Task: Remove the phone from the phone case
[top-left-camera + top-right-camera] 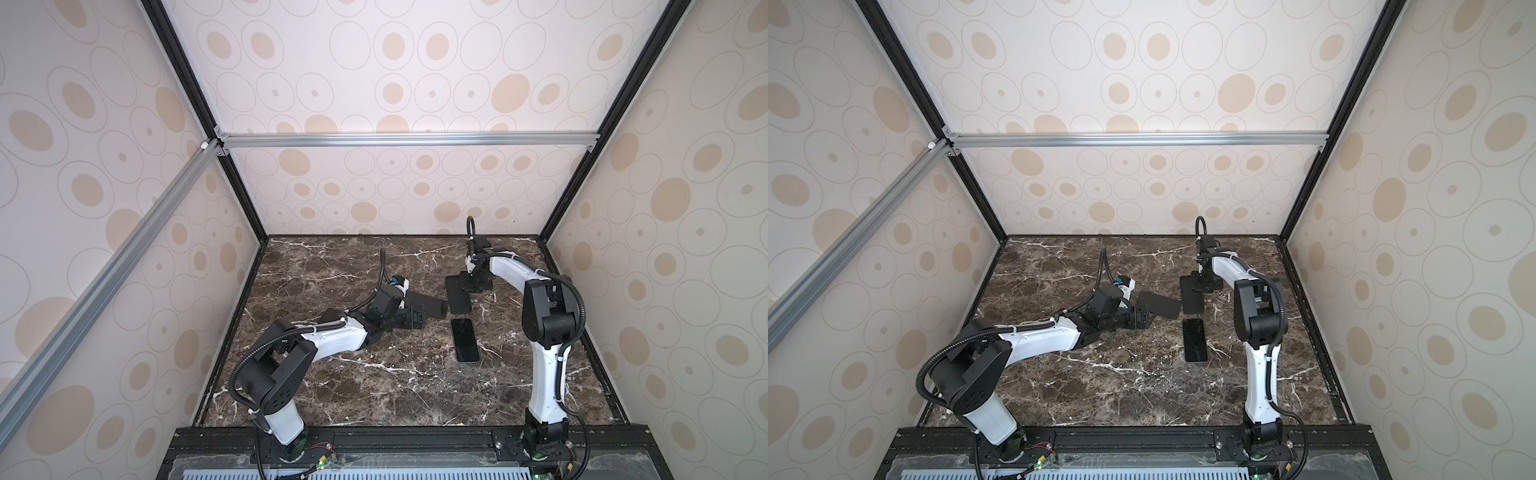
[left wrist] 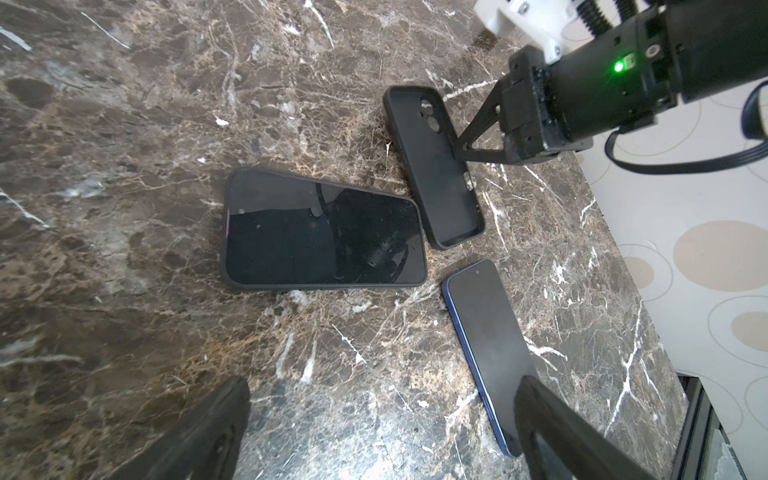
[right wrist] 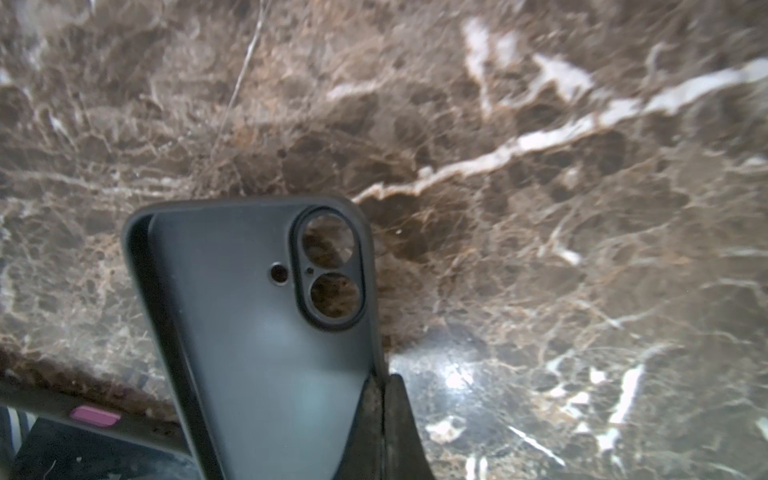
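You see the empty phone case (image 3: 253, 332), its inside facing the camera, over the marble tabletop (image 3: 540, 232), with the right gripper (image 3: 384, 384) clamped on its side wall (marble shows through both round camera holes (image 3: 329, 245)).

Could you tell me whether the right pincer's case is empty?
Empty: the case has a bare interior; marble shows through its camera holes.

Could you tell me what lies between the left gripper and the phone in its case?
Nothing does. In the left wrist view, only bare marble tabletop shows between the open left gripper and the cased phone.
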Robot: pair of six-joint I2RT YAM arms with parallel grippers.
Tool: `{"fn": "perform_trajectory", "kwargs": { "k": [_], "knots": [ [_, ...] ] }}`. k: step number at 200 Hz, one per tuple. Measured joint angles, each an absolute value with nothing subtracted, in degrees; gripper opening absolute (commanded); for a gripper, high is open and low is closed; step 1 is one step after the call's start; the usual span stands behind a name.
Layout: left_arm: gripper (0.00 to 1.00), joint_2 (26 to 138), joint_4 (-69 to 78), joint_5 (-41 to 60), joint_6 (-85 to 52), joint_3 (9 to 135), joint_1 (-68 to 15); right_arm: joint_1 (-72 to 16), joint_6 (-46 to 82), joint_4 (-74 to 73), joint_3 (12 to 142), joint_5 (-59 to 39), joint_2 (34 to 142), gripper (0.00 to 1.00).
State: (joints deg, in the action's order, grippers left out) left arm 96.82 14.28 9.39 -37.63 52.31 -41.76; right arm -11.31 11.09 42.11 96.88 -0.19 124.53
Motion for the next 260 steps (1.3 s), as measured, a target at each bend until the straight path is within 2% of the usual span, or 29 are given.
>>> {"fn": "perform_trajectory", "kwargs": {
  "k": [81, 195, 223, 260],
  "knots": [
    [0.99, 96.82, 14.33, 9.34, -37.63, 52.14, -41.63, -13.21, 12.62, 42.54, 96.97, -1.74, 124.62, 0.00],
    [0.99, 96.82, 14.37, 9.50, -37.63, 51.46, -41.34, -12.27, 12.53, 44.21, 97.67, 1.56, 124.62, 0.00],
    [0.99, 96.73, 14.48, 9.67, -37.65, 51.24, -41.12, -12.25, 12.38, 44.38, 97.71, 1.58, 124.62, 0.14],
    [0.99, 94.59, 16.08, 10.76, -38.35, 48.34, -39.31, -12.25, 11.60, 44.36, 98.21, 2.24, 124.27, 0.27]
  ]
}}
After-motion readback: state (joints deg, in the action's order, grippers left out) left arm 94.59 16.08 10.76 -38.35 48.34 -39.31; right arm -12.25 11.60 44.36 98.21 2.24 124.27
